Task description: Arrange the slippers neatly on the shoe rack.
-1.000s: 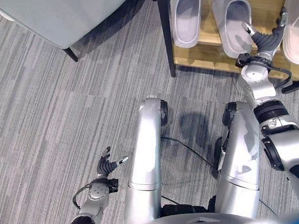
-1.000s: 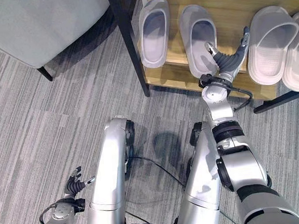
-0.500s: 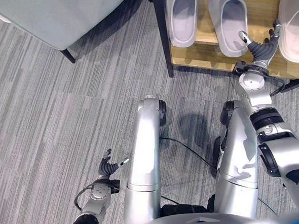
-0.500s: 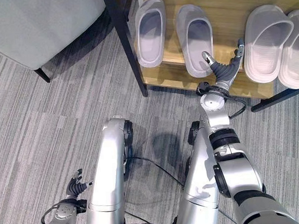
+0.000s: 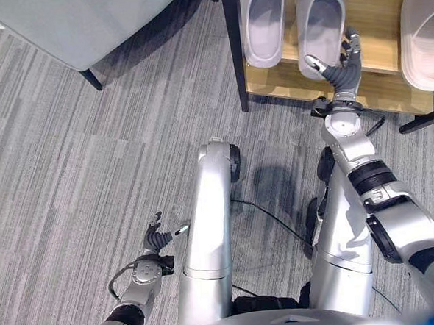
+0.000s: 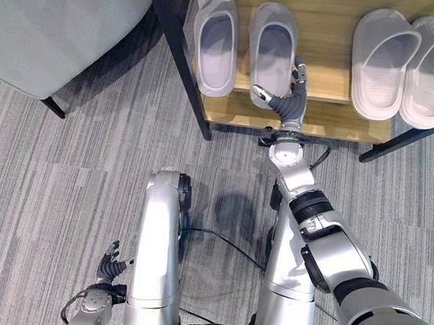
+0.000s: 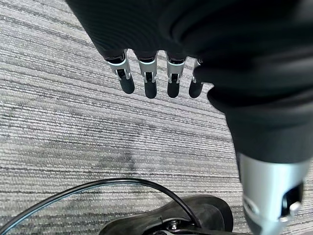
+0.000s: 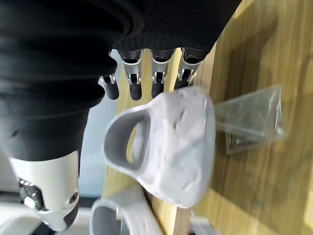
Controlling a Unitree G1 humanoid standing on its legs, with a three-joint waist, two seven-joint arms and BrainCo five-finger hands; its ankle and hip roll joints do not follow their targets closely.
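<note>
Fingers (image 8: pixel 131 81) of the right hand (image 6: pixel 285 103) are spreading loosely, thumb apart, holding nothing, pushing against the heel of a grey slipper (image 6: pixel 272 47). That slipper is lying on the wooden shoe rack (image 6: pixel 330 89) at about twelve o'clock, with its partner slipper (image 6: pixel 217 44) close at its nine o'clock. Two pale slippers (image 6: pixel 384 62) are sitting close together at three o'clock on the same shelf. The left hand (image 6: pixel 110 268) is hanging at seven o'clock over striped grey carpet (image 5: pixel 70 179), fingers relaxed and empty.
</note>
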